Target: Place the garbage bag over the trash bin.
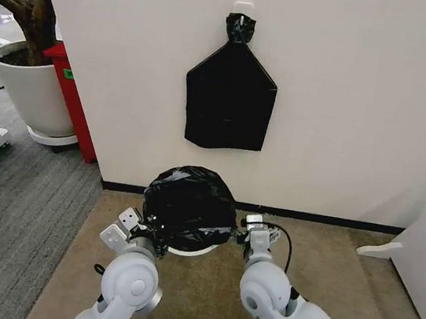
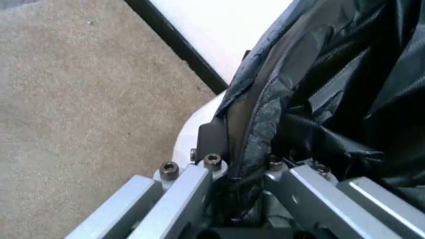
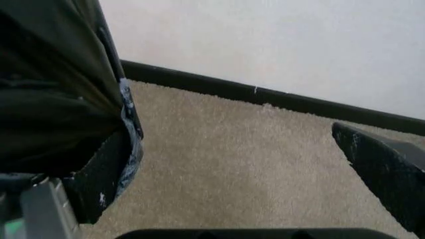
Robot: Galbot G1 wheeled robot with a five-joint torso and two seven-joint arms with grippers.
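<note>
The garbage bag (image 1: 189, 204) drapes over the trash bin (image 1: 194, 246) by the wall — thin, slippery film, best pinched at its hem. The left tool (image 2: 247, 175) clamps that hem; the right tool (image 3: 232, 164) stands open beside it. The head and left wrist views show the bin's rim peeking out.

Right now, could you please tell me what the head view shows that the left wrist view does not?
Head view alone: the hanging black bundle on the wall, the plant pot, the right gripper beside the bag, and both arms.

Left wrist view alone: the left gripper close up, its fingers pinching a fold of plastic against the rim.

Both: the garbage bag draped over the trash bin, carpet, and the dark baseboard.
</note>
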